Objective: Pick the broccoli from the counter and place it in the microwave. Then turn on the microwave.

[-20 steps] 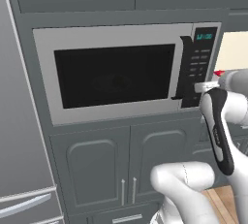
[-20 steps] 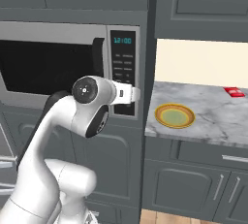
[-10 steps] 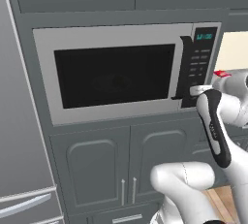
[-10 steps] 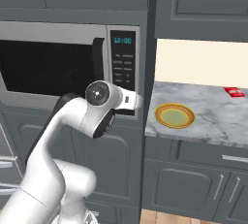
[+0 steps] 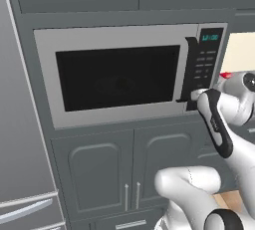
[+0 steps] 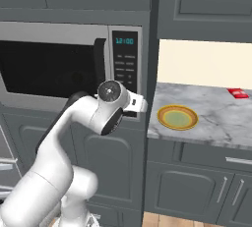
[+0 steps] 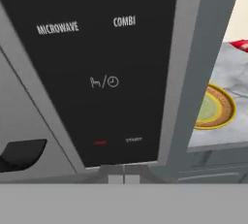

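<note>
I have the hand (image 7: 124, 177) pressed together, fingertips side by side with nothing between them, right up against the bottom edge of the black button panel (image 7: 104, 68) of the large silver-framed microwave (image 5: 119, 77). In the hand view the tips sit just under the small START label (image 7: 134, 140), with a red label to its left; whether they touch the panel I cannot tell. The black curved handle (image 5: 185, 67) runs down beside the panel, and its lower end shows as a dark shape at the left of the hand view. The microwave door is closed and its black window (image 5: 117, 74) is dark, so I cannot make out the broccoli behind it or anywhere on the counter.

To the right of the panel comes the silver frame edge, then a dark grey cabinet post, and past that the grey marbled stone counter (image 6: 216, 118). A round yellow-orange dish (image 6: 177, 117) sits near the counter's left front corner, close to the post. A small red object (image 6: 238, 93) lies far back on the right, leaving plenty of bare stone between the two.
</note>
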